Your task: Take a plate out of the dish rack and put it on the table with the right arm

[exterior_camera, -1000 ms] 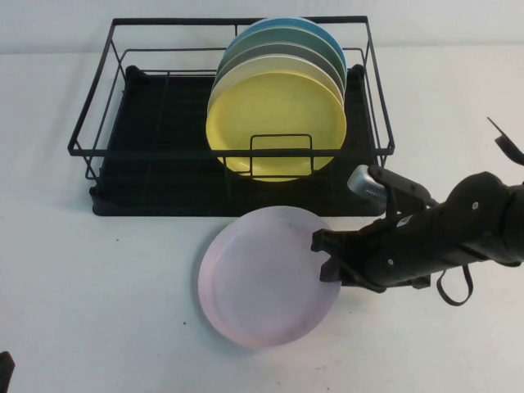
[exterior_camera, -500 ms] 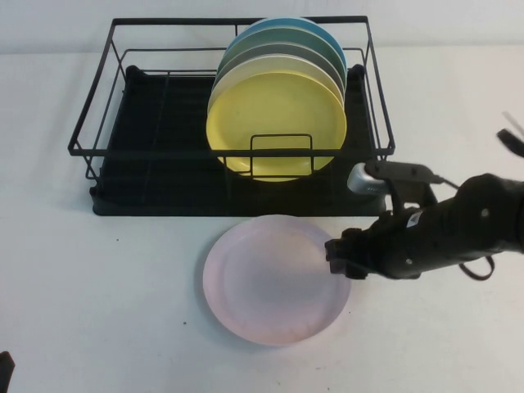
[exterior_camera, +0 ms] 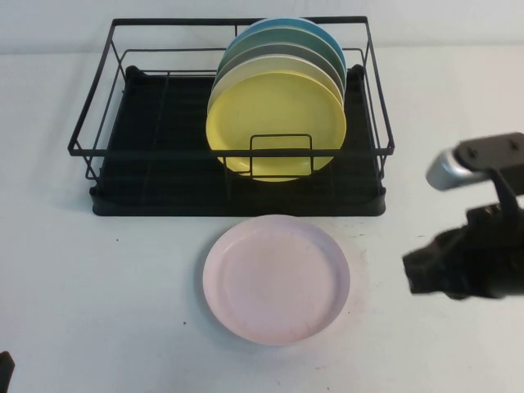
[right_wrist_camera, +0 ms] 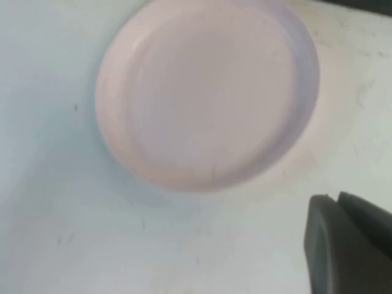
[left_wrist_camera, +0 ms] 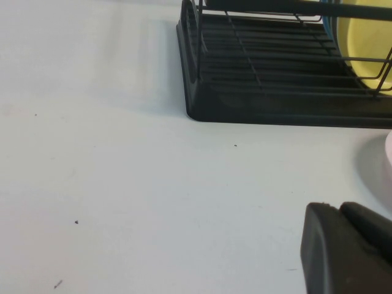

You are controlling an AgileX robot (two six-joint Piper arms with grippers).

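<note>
White table (exterior_camera: 98, 278) w/ small dark specks fills most of the high view. We see the pale pink plate (exterior_camera: 277, 278) lying flat on it at lower centre, just in front of the black dish rack (exterior_camera: 155, 164), apart from it. A yellow plate (exterior_camera: 277, 123) stands upright in the rack, w/ green and blue ones behind. Right gripper (exterior_camera: 422, 273) is at the right edge, near the pink plate, not touching; fingers together. Left gripper (left_wrist_camera: 346, 248) shows in the lower right of the left wrist view and at the lower left corner of the high view, low over the table; its state we cannot tell.
</note>
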